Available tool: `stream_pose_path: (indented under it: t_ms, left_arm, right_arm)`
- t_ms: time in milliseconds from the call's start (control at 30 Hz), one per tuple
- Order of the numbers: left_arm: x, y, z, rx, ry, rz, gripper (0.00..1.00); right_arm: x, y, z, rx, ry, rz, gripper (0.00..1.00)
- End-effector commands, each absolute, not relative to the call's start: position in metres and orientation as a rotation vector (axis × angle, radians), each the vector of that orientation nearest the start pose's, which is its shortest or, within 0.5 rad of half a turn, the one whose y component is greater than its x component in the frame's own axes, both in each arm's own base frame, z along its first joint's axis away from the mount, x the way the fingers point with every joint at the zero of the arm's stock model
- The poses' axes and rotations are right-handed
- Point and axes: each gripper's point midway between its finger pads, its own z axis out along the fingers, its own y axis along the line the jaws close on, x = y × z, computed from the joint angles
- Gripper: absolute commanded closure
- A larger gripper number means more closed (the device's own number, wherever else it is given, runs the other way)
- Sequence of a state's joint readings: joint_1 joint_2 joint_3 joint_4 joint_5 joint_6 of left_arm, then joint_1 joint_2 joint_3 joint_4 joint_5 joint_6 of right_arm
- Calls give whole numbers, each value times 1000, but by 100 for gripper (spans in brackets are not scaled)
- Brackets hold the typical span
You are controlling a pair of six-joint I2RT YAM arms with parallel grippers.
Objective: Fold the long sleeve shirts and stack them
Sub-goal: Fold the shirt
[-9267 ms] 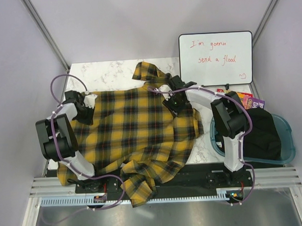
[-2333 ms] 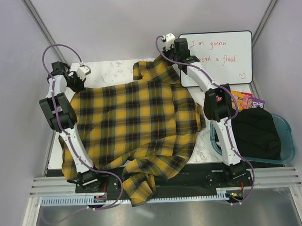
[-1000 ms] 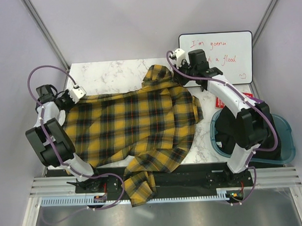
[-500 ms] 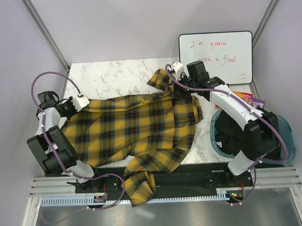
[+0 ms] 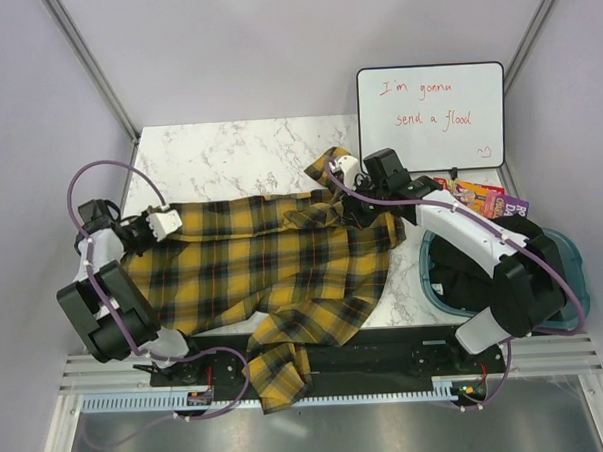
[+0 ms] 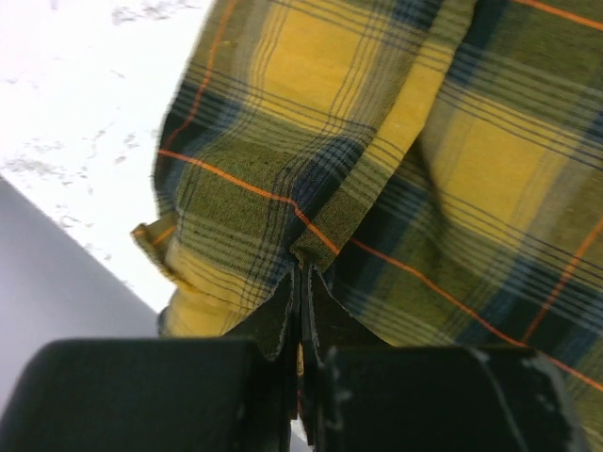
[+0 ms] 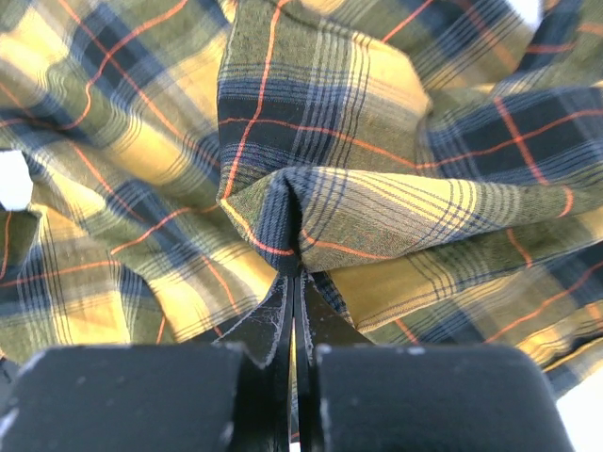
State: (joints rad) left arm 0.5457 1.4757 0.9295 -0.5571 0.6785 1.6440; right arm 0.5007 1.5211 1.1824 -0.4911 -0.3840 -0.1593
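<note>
The long sleeve shirt (image 5: pixel 273 267), yellow-and-black plaid with thin red lines, lies spread across the marble table (image 5: pixel 228 154), with its far edge drawn toward the front. My left gripper (image 5: pixel 167 232) is shut on the shirt's left edge. In the left wrist view the shirt (image 6: pixel 452 169) bunches into the closed left gripper (image 6: pixel 301 268). My right gripper (image 5: pixel 356 216) is shut on a pinch of cloth near the shirt's right far corner. The right wrist view shows the shirt (image 7: pixel 377 113) folded into a peak at the right gripper (image 7: pixel 300 268).
A whiteboard (image 5: pixel 432 115) with red writing leans at the back right. A teal tub (image 5: pixel 574 274) holding a dark garment (image 5: pixel 484 278) stands at the right, with snack packets (image 5: pixel 485 198) behind it. One sleeve (image 5: pixel 273 372) hangs over the front edge.
Both grippers have come toward the front of the table, pulling the shirt's far edge with them. More bare marble shows at the back, and the shirt now covers a shorter stretch.
</note>
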Motion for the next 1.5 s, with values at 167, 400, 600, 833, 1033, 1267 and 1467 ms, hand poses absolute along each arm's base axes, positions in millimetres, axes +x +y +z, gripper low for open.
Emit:
stream_pose_path:
  t_ms: [167, 400, 600, 833, 1033, 1267, 1467]
  left_arm:
    - [317, 114, 85, 1391, 1941, 45, 79]
    - [318, 104, 141, 1215, 1950, -69, 53]
    - [340, 79, 131, 1036, 2079, -198, 50]
    - [343, 92, 56, 1033, 2291, -112, 53]
    - [323, 119, 8, 1108, 2420, -48, 59]
    - [308, 108, 31, 1232, 2307, -76, 63]
    - [338, -7, 125, 1200, 1999, -309, 41]
  right_arm:
    - [274, 246, 159, -1088, 2198, 737, 83]
    - [316, 182, 204, -904, 2207, 703, 36]
    - [346, 151, 146, -756, 2419, 465, 59]
    - [349, 137, 77, -682, 2611, 412, 66]
    - [328, 119, 34, -615, 2768, 387, 73]
    - [286, 131, 50, -711, 2780, 594, 80]
    - [345, 160, 125, -651, 2515, 667, 66]
